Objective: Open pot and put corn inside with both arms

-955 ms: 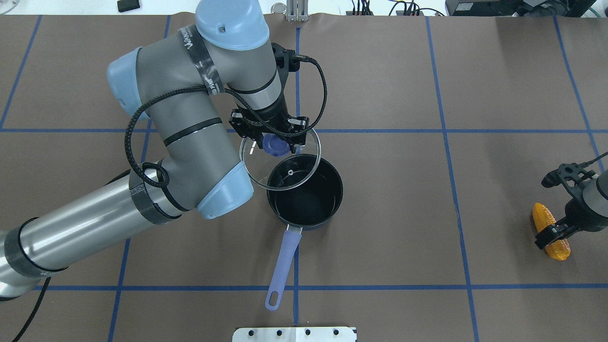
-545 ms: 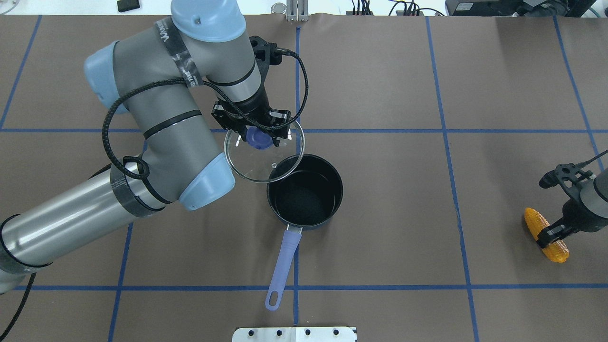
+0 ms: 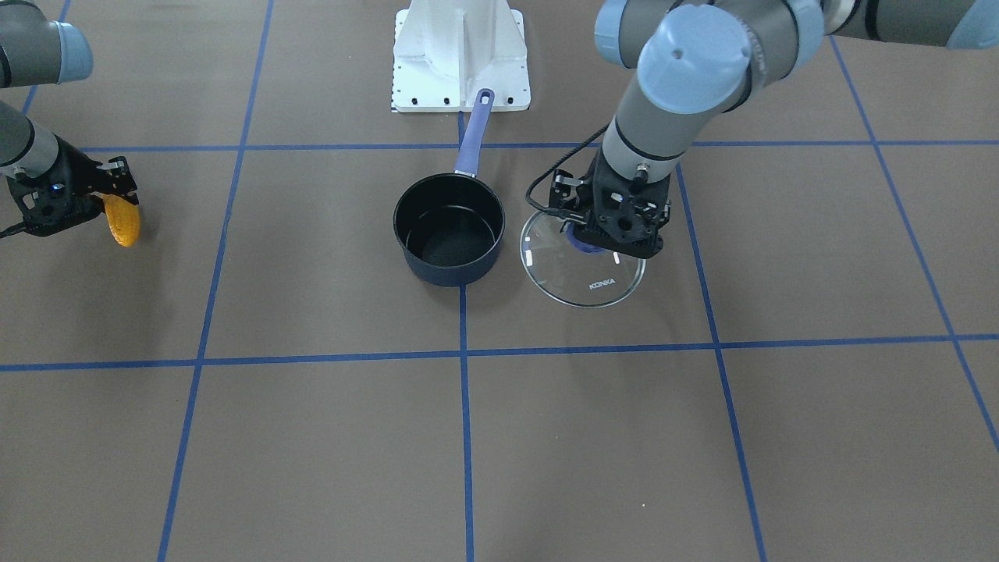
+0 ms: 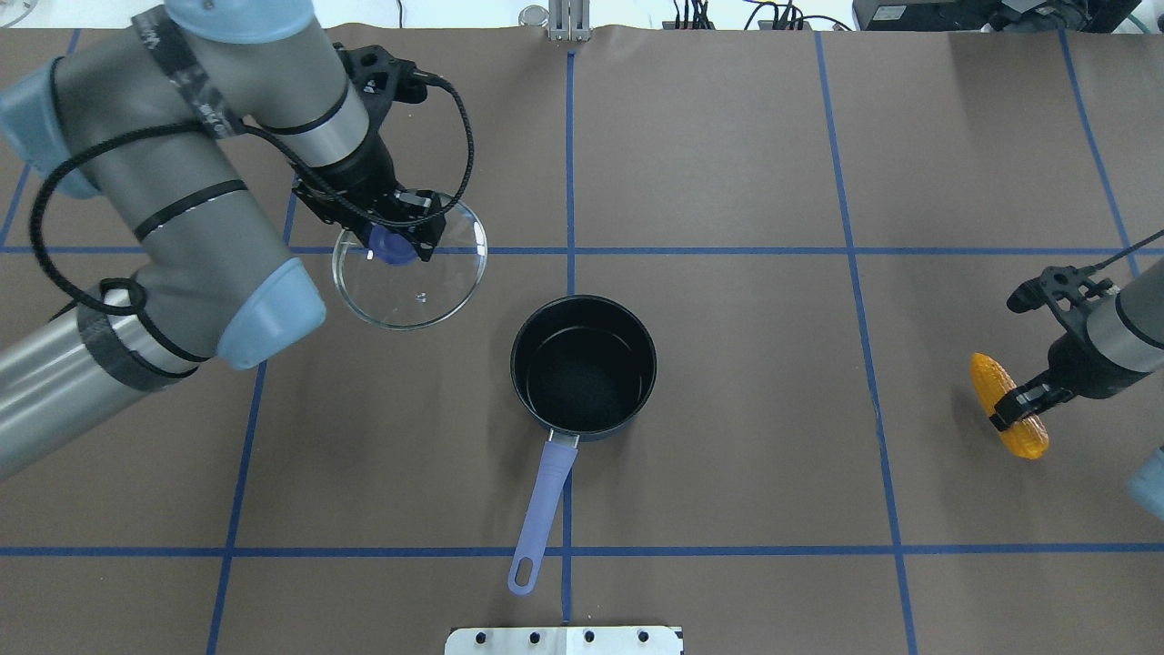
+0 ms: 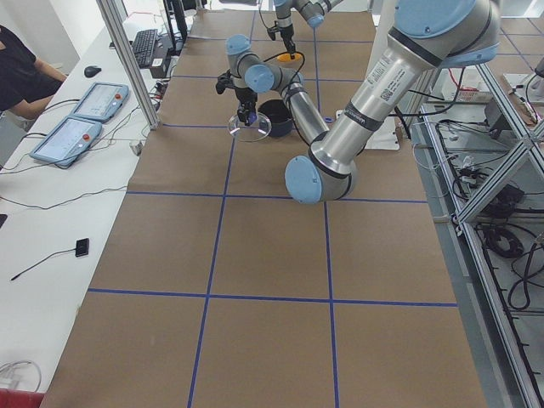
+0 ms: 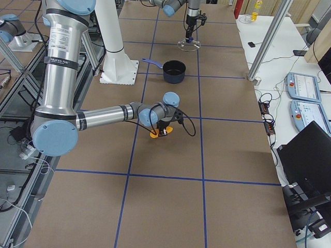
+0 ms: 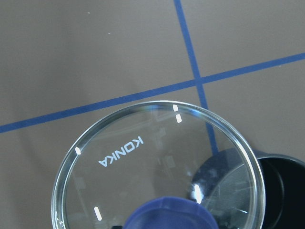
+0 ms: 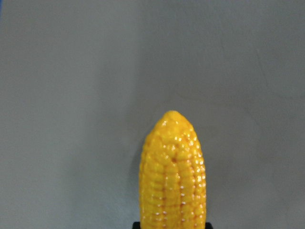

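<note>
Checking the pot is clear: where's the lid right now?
In the overhead view, the glass lid is held by the left gripper, left of the open pot.

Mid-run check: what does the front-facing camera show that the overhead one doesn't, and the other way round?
Only front-facing: the KONKA lettering on the glass lid, and most of the white base mount, of which overhead catches only a plate edge. Only overhead: the cables at the far edge, and both ends of the corn. Both: the pot open and empty, the left pincer shut on the lid's blue knob beside the pot, and the right pincer shut on the corn, well away from the pot.
</note>
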